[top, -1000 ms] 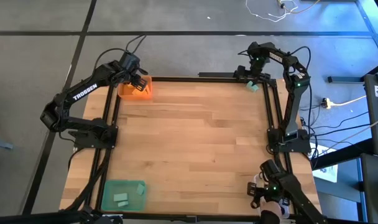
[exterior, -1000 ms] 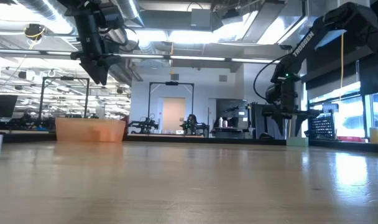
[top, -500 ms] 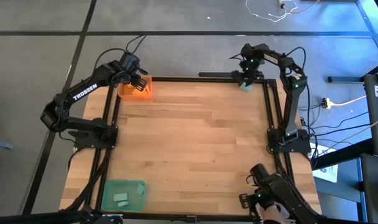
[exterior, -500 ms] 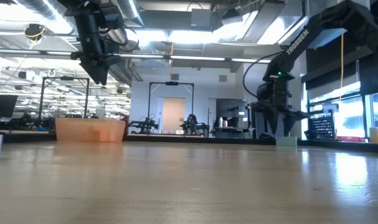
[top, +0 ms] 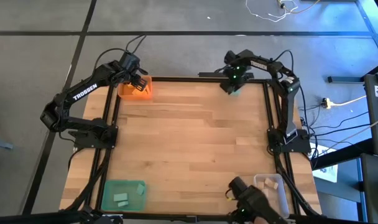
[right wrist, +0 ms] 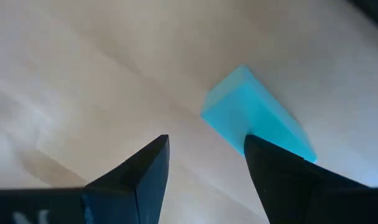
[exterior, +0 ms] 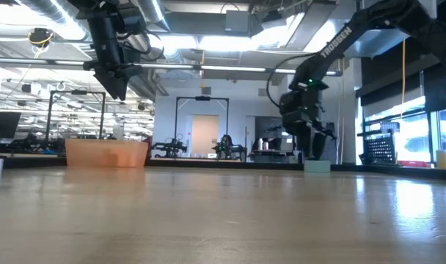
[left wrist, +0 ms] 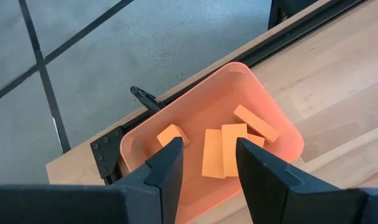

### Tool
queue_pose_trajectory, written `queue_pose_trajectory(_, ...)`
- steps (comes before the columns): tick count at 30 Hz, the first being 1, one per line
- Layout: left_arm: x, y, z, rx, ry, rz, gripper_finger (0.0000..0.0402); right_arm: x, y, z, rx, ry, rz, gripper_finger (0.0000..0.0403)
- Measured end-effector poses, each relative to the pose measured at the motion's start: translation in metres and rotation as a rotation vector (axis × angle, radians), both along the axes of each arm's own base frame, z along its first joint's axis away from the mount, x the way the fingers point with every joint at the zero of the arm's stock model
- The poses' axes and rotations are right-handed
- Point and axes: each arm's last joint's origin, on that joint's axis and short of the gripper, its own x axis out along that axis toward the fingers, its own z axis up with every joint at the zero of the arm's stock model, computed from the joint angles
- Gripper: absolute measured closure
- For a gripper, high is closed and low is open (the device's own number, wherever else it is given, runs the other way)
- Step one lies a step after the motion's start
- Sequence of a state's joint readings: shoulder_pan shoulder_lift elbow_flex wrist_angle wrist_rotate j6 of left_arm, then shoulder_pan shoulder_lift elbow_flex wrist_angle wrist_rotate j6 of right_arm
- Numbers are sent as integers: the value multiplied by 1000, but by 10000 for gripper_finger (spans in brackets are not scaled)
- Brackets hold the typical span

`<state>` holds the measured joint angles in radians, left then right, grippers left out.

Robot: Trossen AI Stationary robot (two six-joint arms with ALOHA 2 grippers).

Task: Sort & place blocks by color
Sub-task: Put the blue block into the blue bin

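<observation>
A teal block [right wrist: 257,112] lies flat on the table by its far edge [top: 234,89] [exterior: 316,166]. My right gripper [top: 232,79] [right wrist: 206,140] hangs over it, open and pointing down; the block is beside one finger, not between the two. My left gripper [top: 139,79] [left wrist: 207,146] hovers open above the orange tray [left wrist: 263,87] at the far left corner, touching nothing. Several orange blocks [left wrist: 256,122] lie in that tray. My right gripper meets the teal block with one finger [right wrist: 282,180], at the block's end nearest that finger [right wrist: 267,140]. The finger itself hides the exact place of contact. The fingers come from above, pointing steeply down. The block lies flat on the table.
A green tray [top: 108,186] with two pale teal blocks [top: 120,198] stands at the near left corner. A clear tray [top: 282,186] with wood blocks [top: 271,183] stands at the near right. A dark shape [top: 245,199] reaches in over the near edge. Black rails [top: 273,112] frame the table.
My right gripper has swung along the far edge toward the table's left and rolled about its own axis. The teal block has slid along the table with it. The dark shape at the near edge has moved left, off the clear tray.
</observation>
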<state>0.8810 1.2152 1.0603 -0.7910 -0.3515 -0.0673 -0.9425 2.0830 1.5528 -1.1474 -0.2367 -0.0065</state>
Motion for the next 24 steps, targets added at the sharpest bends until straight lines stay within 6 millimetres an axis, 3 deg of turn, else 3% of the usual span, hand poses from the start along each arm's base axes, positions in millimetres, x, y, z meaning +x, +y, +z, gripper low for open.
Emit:
queue_pose_trajectory(10,0,0,0,0,0,0,263,50,41,0,-35,-47,271,189)
queue_pose_trajectory(24,0,0,0,-1,-1,-1,263,77,37,31,-208,-134,516,189)
